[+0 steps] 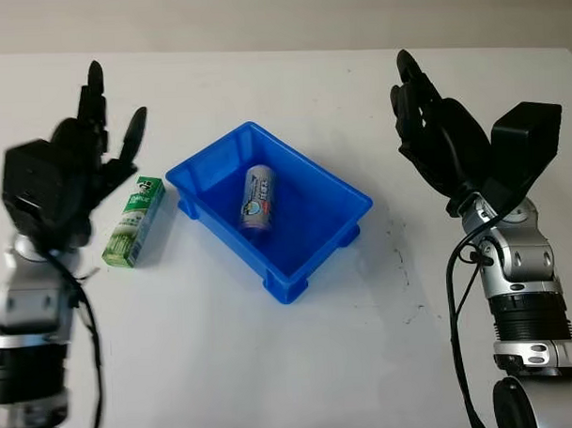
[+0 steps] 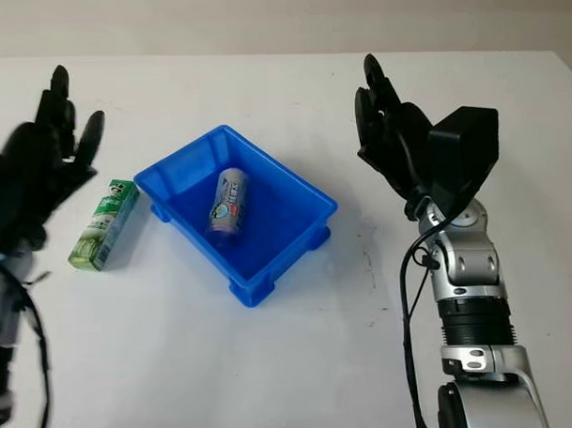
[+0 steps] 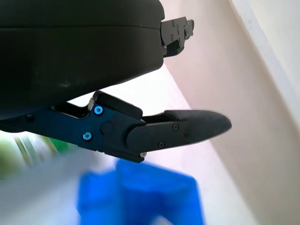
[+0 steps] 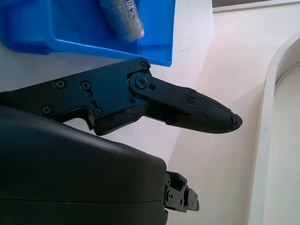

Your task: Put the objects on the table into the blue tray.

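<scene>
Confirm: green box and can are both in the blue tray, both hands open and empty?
Not quite. Only the can is in the blue tray. The green box lies on the table beside it, near the left hand, as the left eye view shows. Left and right hand are open, empty.

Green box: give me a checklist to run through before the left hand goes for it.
1. Green box on the table, outside the tray: ok, left of it and apart from it.
2. Left hand holds nothing: ok, open, raised beside the box.
3. Box clear to grasp: ok, nothing lies on it.
4. Room in the blue tray: ok, one can lies inside, with bare floor beside it.
5. Right hand out of the way: ok, open, raised right of the tray.
</scene>
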You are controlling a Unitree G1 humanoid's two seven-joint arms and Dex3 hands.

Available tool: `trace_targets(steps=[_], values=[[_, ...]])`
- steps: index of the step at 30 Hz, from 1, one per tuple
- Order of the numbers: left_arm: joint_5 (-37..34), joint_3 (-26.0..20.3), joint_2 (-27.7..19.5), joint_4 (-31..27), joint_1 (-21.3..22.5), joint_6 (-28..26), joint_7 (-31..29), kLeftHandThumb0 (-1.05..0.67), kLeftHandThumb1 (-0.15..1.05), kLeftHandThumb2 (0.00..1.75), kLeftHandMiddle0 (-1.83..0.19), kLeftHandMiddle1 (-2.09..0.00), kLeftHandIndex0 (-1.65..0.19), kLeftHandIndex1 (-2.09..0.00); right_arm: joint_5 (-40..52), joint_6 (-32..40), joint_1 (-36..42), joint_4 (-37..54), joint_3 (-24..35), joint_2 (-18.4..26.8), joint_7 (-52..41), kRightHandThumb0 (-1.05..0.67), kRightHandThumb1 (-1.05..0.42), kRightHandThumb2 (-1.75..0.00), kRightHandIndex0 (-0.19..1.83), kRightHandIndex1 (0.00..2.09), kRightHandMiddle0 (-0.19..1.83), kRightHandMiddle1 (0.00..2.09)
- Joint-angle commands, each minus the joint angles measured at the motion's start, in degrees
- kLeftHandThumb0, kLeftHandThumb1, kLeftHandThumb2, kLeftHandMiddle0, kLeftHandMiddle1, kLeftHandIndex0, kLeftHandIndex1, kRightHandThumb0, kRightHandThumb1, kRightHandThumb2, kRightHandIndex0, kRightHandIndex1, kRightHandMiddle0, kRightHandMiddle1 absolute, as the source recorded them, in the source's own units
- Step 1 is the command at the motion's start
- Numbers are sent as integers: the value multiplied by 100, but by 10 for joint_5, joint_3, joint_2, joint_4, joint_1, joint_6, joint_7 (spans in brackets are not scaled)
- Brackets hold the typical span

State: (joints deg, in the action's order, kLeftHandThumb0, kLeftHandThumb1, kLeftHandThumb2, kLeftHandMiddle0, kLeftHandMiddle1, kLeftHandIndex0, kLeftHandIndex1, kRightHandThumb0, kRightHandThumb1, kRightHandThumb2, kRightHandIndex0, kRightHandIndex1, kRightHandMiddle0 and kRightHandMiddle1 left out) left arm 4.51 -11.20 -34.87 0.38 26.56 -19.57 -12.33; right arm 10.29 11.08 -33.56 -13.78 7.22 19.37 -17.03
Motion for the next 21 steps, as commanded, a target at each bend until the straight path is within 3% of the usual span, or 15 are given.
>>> trace_targets(steps=[1,3,9,21], values=[[8,-1,-29,-9,15,-23,-14,-75,105,27,19,-2,19,-2,4,0,4,8,4,-6,-1,-75,-105,-73,-19,0,-19,0],[18,1,-49,-8,19,-41,-26,-75,105,15,19,-2,19,-3,3,-3,4,5,3,-5,-3,-74,-105,-74,-19,0,-19,0],[35,22,-92,-13,31,-115,-78,-73,103,7,19,0,19,0,0,-10,2,-2,4,-4,-7,-74,-105,-74,-19,0,-19,0],[99,95,-138,-18,31,-155,-142,-83,105,8,15,-5,19,-2,-2,-11,3,-6,9,-3,-7,-72,-105,-72,-19,0,-19,0]])
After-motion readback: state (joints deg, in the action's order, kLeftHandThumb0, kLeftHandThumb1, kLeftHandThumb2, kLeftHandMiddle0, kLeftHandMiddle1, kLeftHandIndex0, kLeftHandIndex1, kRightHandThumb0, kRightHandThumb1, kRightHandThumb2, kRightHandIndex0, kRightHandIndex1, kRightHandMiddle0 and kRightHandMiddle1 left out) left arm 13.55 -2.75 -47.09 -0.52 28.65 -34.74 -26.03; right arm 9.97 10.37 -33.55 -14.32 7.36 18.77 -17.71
